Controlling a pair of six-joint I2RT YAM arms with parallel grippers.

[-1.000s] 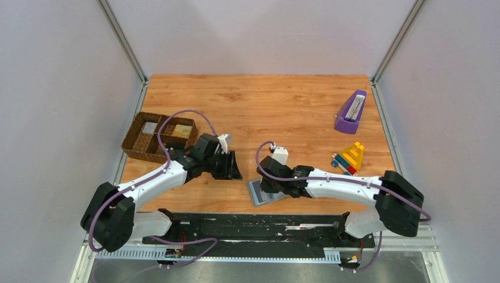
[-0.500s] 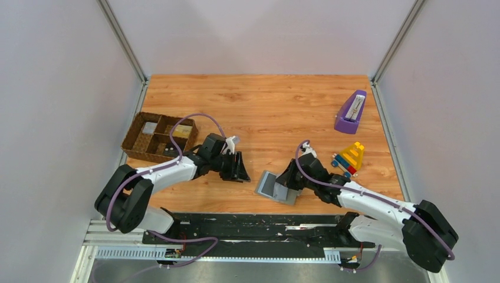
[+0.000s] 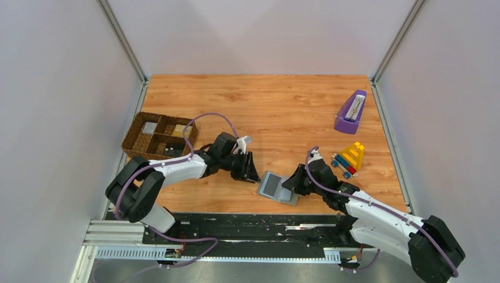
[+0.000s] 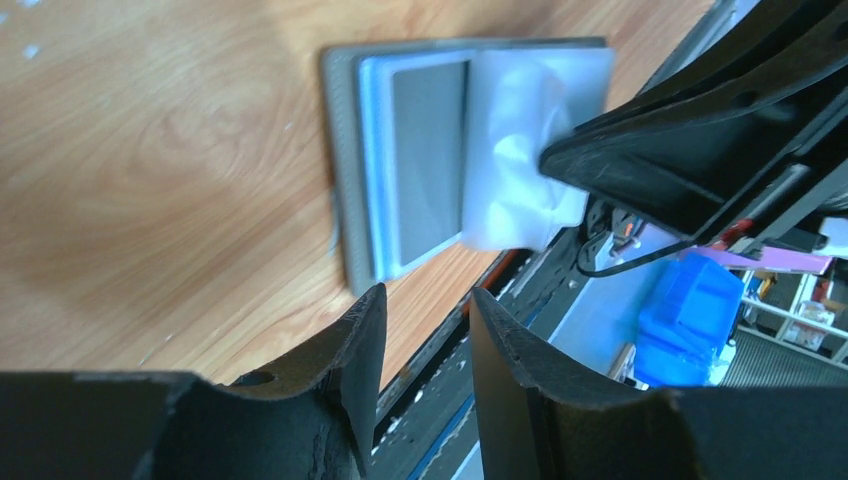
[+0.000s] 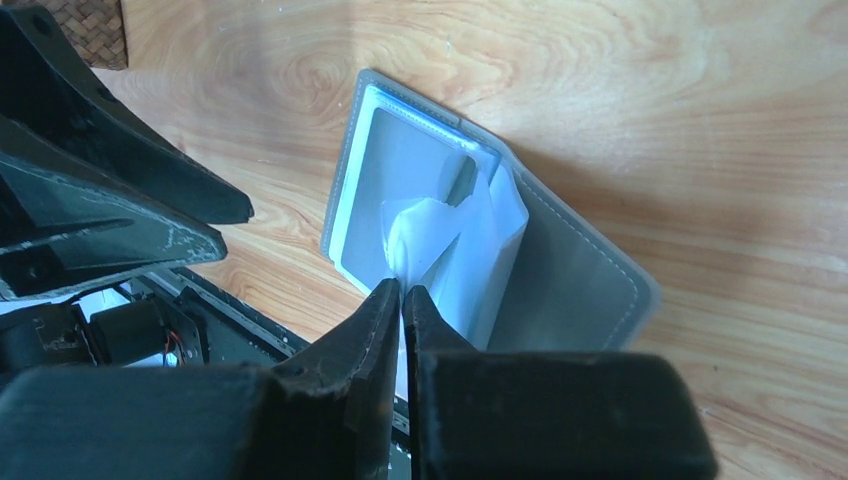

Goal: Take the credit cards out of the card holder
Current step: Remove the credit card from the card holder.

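Left gripper has slid right along the wooden table and now sits just beside the card holder, while the right arm has swung its elbow out toward the near right corner. The holder lies open near the front edge between the two grippers. Right gripper has its jaws pinched together on a crumpled whitish flap on the holder's pale blue inside. Left jaws stand narrowly apart, holding nothing, tips just short of the holder. Over in the brown woven tray, a tan credit card and a pale one lie in separate compartments.
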